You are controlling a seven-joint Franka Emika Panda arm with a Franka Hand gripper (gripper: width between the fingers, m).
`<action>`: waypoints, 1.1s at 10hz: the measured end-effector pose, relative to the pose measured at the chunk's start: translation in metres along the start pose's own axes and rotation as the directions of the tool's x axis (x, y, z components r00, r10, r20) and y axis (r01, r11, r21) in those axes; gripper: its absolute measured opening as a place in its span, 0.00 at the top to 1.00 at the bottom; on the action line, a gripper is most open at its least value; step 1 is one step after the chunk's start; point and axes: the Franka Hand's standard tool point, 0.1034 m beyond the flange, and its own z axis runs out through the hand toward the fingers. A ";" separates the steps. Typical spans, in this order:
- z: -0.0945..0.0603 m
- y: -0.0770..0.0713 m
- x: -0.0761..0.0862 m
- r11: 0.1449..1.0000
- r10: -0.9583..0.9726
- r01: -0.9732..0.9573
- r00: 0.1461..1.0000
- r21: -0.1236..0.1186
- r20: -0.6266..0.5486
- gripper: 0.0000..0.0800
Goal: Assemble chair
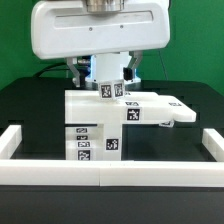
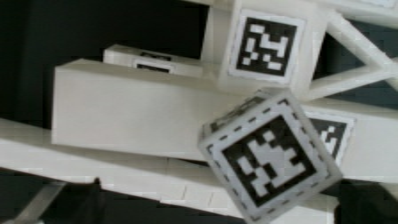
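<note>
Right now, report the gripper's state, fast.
The gripper: open, jaws spread wide just above the top of the chair, nothing visibly gripped.

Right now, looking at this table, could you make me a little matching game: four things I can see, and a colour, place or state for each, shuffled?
Things:
1. tool
2. chair parts
3. border rail
4. table

Descriptions:
A. black surface
B. white, stacked mid-table, bearing square tags
C. open, just above the stack
D. low, white, untagged, framing the work area

Pairs: 1-C, 2-B, 3-D, 4-A
</note>
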 end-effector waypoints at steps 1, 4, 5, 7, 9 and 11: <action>0.001 -0.004 0.002 1.000 -0.004 0.004 1.000 -0.002 -0.007 0.19; 0.003 -0.005 0.003 1.000 -0.004 0.004 1.000 -0.003 -0.008 0.19; 0.006 -0.005 0.001 1.000 -0.001 0.001 1.000 -0.002 -0.003 0.19; 0.007 -0.008 0.000 1.000 -0.002 0.002 1.000 0.000 0.001 0.19; 0.008 -0.007 -0.001 1.000 0.000 0.000 1.000 0.000 0.002 0.19; 0.012 -0.008 -0.007 0.999 -0.037 0.037 0.999 -0.007 -0.003 0.19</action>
